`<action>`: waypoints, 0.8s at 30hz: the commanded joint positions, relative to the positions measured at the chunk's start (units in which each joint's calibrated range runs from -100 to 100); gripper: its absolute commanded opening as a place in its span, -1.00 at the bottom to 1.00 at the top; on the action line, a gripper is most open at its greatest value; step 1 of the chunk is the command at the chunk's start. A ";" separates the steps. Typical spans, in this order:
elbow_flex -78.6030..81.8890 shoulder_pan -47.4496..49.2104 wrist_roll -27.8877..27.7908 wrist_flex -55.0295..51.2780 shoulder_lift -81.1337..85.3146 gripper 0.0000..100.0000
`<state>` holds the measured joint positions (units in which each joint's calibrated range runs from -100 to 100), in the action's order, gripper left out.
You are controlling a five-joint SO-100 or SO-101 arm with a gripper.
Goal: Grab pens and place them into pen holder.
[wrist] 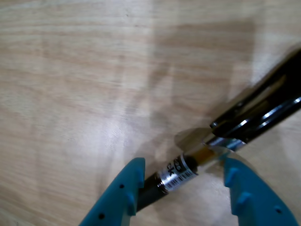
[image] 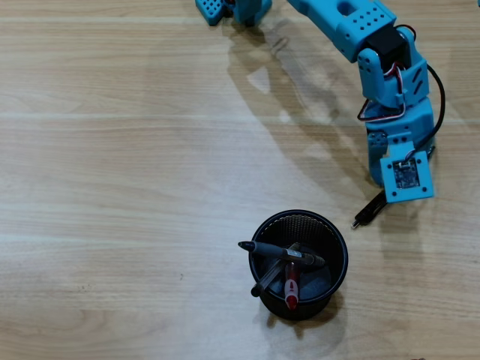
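Arm: blue jointed arm (image: 352, 30), entering the overhead view at the top edge and running down the right side of the frame.
Wrist: bent downward, its camera board facing up in the overhead view; red and black wires loop beside the servo.
Gripper: gripper (wrist: 181, 176) pointed down at the worktop, hidden beneath the wrist in the overhead view.
Fingers: two blue fingers (wrist: 120, 195), seen at the lower edge of the wrist view, spread either side of a pen (wrist: 176, 172) lying between them.
Grasp: whether the fingers press the pen cannot be told.
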<state>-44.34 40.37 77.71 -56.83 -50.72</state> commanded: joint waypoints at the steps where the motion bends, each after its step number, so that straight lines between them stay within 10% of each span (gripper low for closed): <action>1: -6.00 0.35 0.39 2.98 -1.99 -0.63; 24: -0.23 2.62 4.35 2.38 -3.00 -0.96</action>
<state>-45.05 42.44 81.61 -53.81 -54.96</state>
